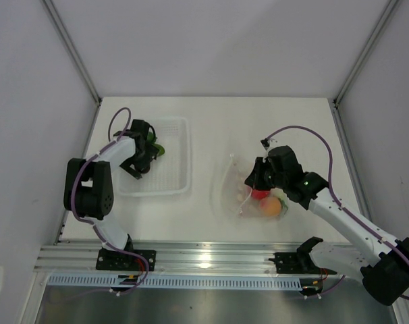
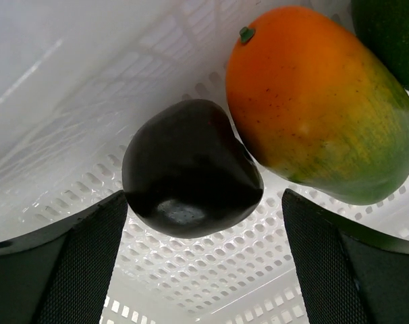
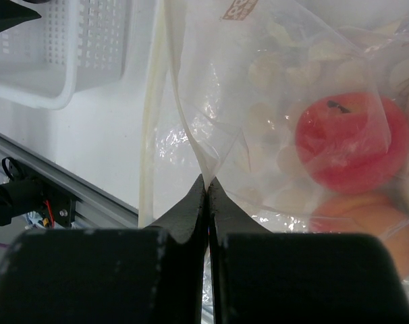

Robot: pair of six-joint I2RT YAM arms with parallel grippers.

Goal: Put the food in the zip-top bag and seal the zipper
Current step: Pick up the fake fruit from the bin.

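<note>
My left gripper (image 2: 203,260) is open inside the white perforated tray (image 1: 171,182). A dark brown fruit (image 2: 189,169) lies between and just beyond its fingers, not held. A yellow-red mango (image 2: 319,101) lies to its right and a green piece (image 2: 393,34) shows at the top right corner. My right gripper (image 3: 207,185) is shut on a fold of the zip-top bag (image 3: 211,115), lifting its top layer. Inside the bag are a red fruit (image 3: 349,142), an orange peach (image 3: 370,226) and a pale piece (image 3: 279,74). The bag (image 1: 235,192) lies right of the tray. The zipper strip (image 3: 150,115) runs along its left edge.
The tray's near wall (image 3: 49,74) shows at the top left of the right wrist view. A metal rail (image 1: 204,260) runs along the table's near edge. White walls close in the table on the left, back and right.
</note>
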